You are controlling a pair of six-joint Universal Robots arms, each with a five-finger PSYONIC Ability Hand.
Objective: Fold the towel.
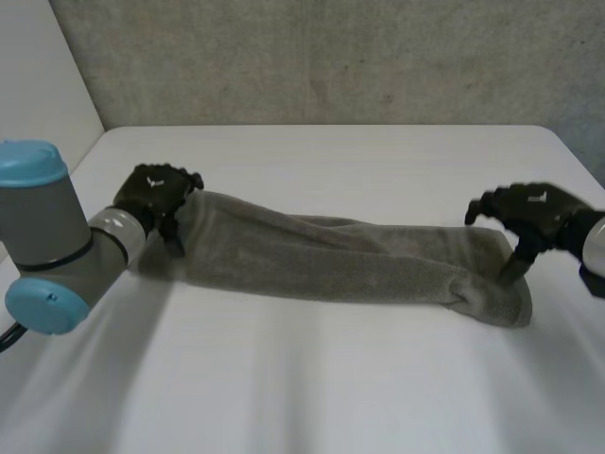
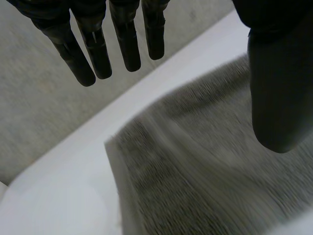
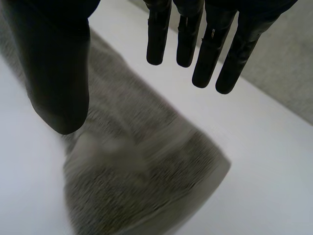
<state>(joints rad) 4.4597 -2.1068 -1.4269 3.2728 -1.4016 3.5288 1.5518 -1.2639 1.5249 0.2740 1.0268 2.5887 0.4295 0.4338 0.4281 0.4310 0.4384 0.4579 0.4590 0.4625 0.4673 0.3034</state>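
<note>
Folded towel point(image 1: 331, 260) lies as one long band across the white table point(image 1: 359, 151), with my hands over its two ends and nothing gripped.
Left end of towel: my left hand point(image 1: 156, 194) sits over it. Its wrist view has the fingers point(image 2: 127, 44) straight and well apart from the thumb point(image 2: 279, 88), with the towel's corner and short edge beneath the palm and nothing pinched. The head view adds a small white mark on the hand's back, too small to read. Mid towel: creased lengthwise, flat on the table. Right end of towel: my right hand point(image 1: 529, 210) is over it, with a like white mark, unreadable. In the head view its thumb points down at the towel's end; I can't tell if it touches. Its wrist view shows straight fingers clear of the thumb and a rounded folded corner beneath.
</note>
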